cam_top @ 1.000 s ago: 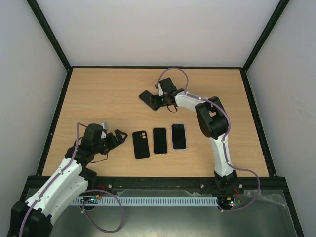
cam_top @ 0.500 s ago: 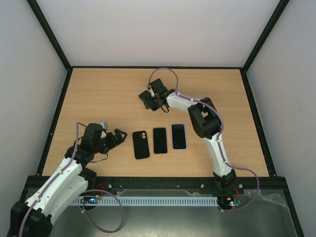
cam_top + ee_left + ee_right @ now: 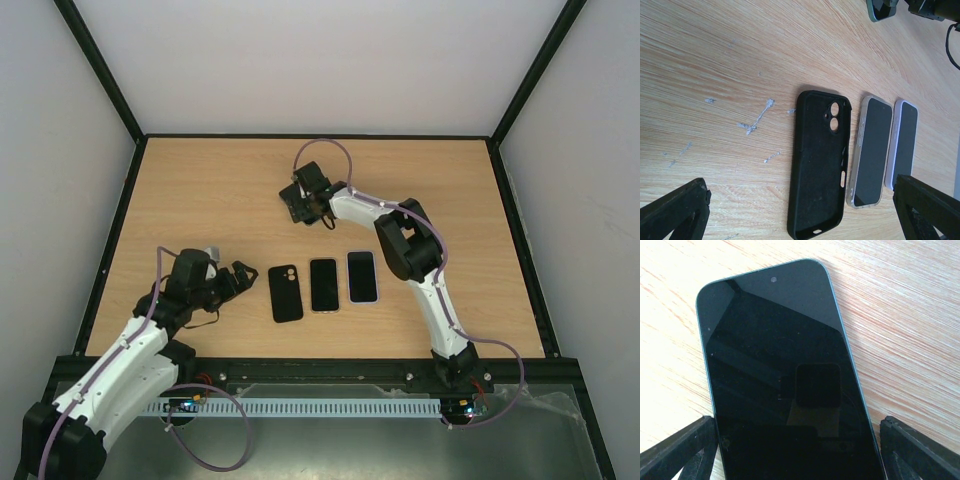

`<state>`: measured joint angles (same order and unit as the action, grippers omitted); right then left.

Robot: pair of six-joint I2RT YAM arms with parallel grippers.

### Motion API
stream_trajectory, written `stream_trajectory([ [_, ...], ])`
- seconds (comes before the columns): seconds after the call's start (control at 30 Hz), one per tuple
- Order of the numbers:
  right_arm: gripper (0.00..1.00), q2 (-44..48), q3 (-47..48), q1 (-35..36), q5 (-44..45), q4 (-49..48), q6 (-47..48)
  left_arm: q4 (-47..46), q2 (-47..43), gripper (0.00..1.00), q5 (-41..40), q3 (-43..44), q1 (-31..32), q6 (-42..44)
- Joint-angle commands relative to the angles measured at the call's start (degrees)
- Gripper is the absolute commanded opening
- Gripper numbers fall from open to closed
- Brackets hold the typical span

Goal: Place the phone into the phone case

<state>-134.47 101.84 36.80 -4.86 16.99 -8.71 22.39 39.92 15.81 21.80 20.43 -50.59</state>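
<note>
R gripper (image 3: 799, 450) spread wide over phone (image 3: 782, 380), which lies flat btwn its fingertips, screen up.

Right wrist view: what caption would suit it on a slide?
Dark phone lying screen-up on the wooden table, flanked by the spread fingers of the right gripper.

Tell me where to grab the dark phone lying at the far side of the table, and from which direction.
Grip the phone across its two long edges, coming straight down from above. It lies flat, screen up, on the table, so only its thin sides are exposed, and the right fingers flank them.
</note>
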Motion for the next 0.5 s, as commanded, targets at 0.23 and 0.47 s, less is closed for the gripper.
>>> stream_trajectory([
  [0.23,0.87,-2.62,0.19,0.46,3.61,7.07,0.11,-0.04,-0.05,0.99,0.35,0.95,-0.39,-0.03],
  [0.47,0.75,-0.18,-2.24,0.45,4.09,6.42,-1.82,-0.46,-2.04,0.99,1.58,0.4,-0.36,-0.33],
])
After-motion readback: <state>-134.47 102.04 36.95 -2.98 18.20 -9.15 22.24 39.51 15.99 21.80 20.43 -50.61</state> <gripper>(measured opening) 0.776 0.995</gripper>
